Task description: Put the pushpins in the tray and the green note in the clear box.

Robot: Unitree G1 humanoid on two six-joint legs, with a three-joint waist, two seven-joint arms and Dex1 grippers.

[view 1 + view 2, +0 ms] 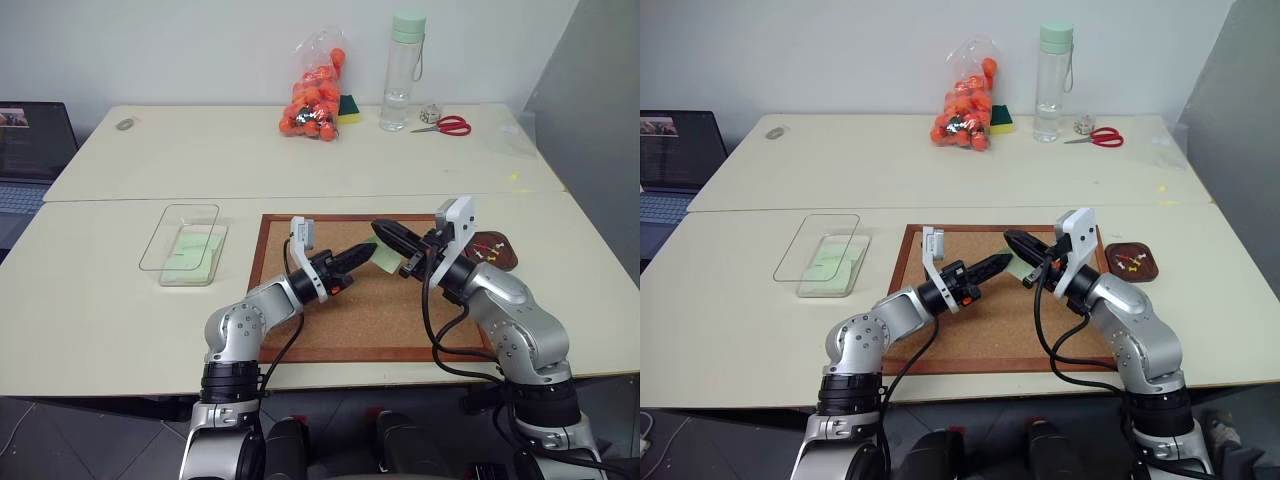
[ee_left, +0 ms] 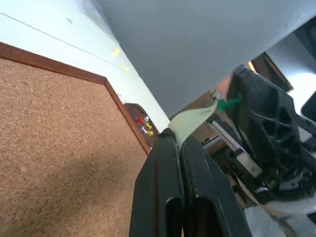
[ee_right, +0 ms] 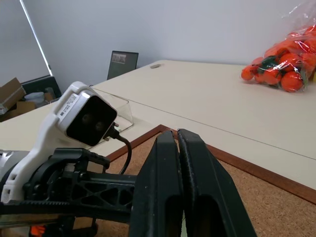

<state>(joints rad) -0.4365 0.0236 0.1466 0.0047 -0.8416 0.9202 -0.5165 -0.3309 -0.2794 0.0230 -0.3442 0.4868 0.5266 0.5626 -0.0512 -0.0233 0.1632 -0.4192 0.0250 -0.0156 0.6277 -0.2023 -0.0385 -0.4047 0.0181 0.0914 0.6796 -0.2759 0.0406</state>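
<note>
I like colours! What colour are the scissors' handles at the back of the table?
Red. The scissors show best in the left eye view.

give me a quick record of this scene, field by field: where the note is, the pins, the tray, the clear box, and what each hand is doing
green note: in the air over the corkboard, between both hands
left hand: shut on the green note
right hand: shut, at the green note; grip on it not discernible
pushpins: several in the tray
tray: right of the corkboard
clear box: left of the corkboard, something pale green inside
</note>
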